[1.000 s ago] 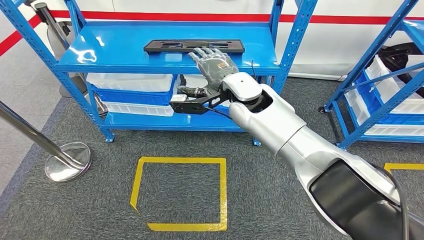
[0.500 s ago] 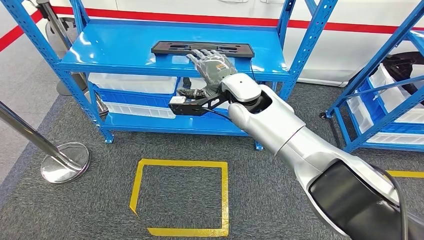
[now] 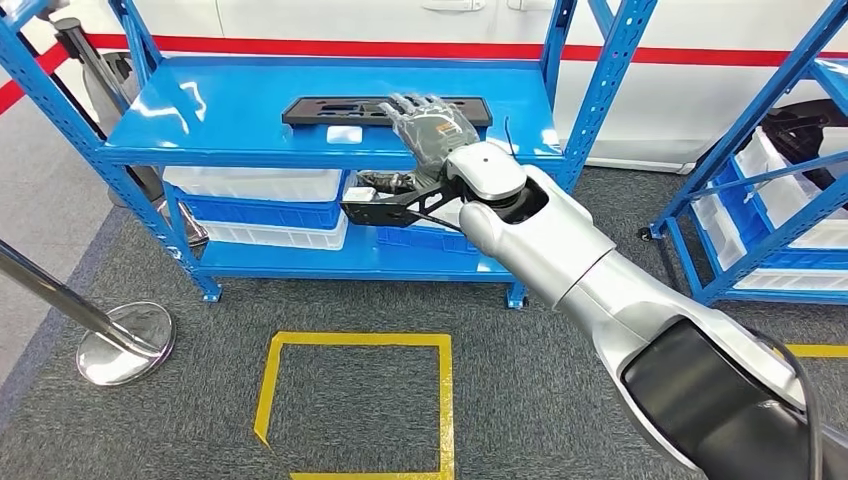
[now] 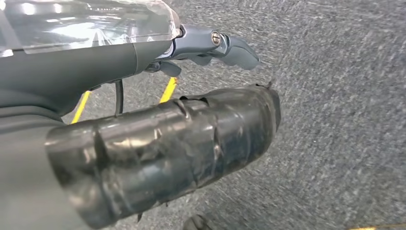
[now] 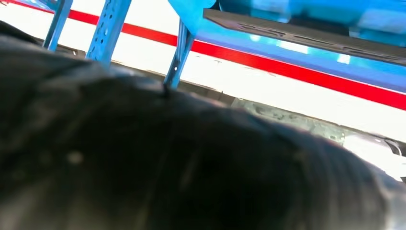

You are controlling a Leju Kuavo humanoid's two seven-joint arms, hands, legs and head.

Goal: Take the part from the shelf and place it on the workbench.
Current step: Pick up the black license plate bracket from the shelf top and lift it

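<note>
A flat black part (image 3: 330,110) lies lengthwise on the top board of the blue shelf (image 3: 220,115). My right hand (image 3: 430,125) reaches in over the right half of the part with its fingers spread flat above it, and its thumb (image 3: 385,182) hangs below the shelf's front edge. It holds nothing. In the right wrist view the part (image 5: 306,36) shows edge-on beyond the dark blurred hand (image 5: 143,158). My left hand (image 4: 163,143) hangs over the grey carpet, fingers loose and holding nothing.
White bins (image 3: 250,185) sit on the lower levels of the shelf. A second blue shelf (image 3: 770,170) stands at the right. On the carpet are a yellow tape square (image 3: 350,345) and a chrome post base (image 3: 120,343) at the left.
The camera has shifted a little. My right hand has stayed in place over the part, its fingers now covering it from the near edge to the far edge.
</note>
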